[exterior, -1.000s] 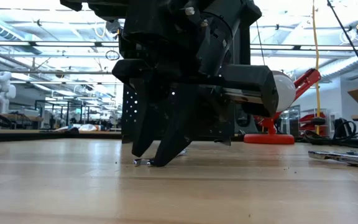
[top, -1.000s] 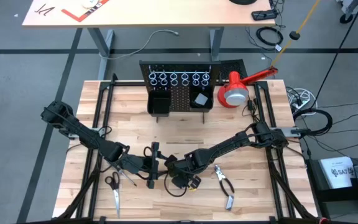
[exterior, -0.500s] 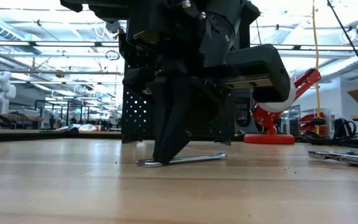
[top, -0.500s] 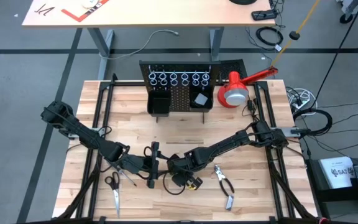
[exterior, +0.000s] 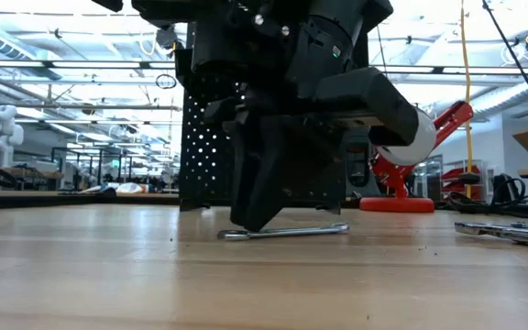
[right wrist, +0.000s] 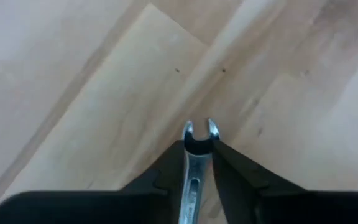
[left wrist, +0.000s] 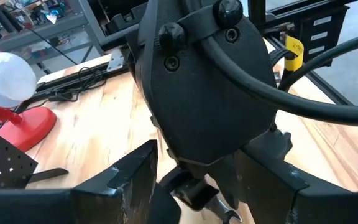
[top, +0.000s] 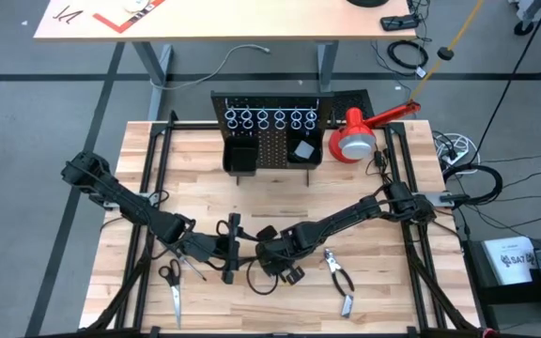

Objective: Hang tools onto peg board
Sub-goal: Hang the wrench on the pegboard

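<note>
Down at the table's near middle, the right gripper (exterior: 257, 220) is pressing its fingertips to the wooden table (exterior: 108, 275), and the silver wrench (exterior: 287, 232) is lying flat on the boards right under them, its shaft running out sideways from the tips in the low view. The right wrist view is showing the two dark fingers (right wrist: 238, 171) standing narrowly apart with the wrench (right wrist: 196, 155) between them, its forked open end poking out just past the tips; the fingers are flanking the shaft closely, but whether they are actually pinching it cannot be told. From above, the right gripper (top: 269, 255) is sitting just beside the left gripper (top: 228, 246), which is hanging well above the table with its fingers about half open and nothing between them. The black-handled scissors (top: 172, 286) are lying near the front left edge, and the black-handled pliers (top: 339, 274) are lying to the right of the right gripper. Farther back, the peg board (top: 272, 141) is standing upright at the table's far edge with its row of silver rings and two black bins, a red-and-white lamp (top: 355, 139) just beside it. Beyond the table, a large open workshop is showing, with benches and overhead lights.
</note>
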Robot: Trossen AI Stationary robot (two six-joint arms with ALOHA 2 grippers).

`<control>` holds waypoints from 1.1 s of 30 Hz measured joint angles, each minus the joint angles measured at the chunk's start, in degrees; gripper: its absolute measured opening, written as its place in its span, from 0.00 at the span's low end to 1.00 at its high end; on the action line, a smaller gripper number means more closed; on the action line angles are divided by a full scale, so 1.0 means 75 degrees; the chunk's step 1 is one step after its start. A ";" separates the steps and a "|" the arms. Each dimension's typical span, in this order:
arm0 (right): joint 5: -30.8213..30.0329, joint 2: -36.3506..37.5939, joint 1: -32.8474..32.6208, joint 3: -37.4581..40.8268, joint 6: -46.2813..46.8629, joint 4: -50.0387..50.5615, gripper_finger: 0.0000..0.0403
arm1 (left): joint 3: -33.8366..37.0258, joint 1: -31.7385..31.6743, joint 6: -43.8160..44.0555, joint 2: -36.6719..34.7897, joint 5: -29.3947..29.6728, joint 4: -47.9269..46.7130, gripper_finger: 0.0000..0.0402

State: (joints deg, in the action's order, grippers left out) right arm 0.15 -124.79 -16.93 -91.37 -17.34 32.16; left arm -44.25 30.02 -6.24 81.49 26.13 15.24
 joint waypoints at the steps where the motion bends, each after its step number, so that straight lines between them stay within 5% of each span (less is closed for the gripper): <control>1: -0.0047 0.0000 0.0000 0.0000 0.0058 0.0023 0.26 | 0.0000 0.0000 0.0000 0.0000 0.0000 -0.0012 0.54; 6: -0.0059 0.0018 0.0000 -0.0009 0.0430 0.0209 0.40 | 0.0000 0.0000 0.0003 0.0000 0.0000 -0.0019 0.54; 11: -0.0010 0.0013 0.0003 -0.0023 0.0687 0.0701 0.43 | 0.0006 0.0000 -0.0009 0.0003 -0.0006 -0.0060 0.54; 33: 0.0008 0.0026 0.0210 0.0356 0.0791 0.0522 0.07 | 0.0015 0.0000 -0.0001 0.0006 0.0012 0.0035 0.54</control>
State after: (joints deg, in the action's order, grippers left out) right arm 0.21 -124.60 -15.35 -88.71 -11.41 36.07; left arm -44.14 30.02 -6.25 81.54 26.22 15.50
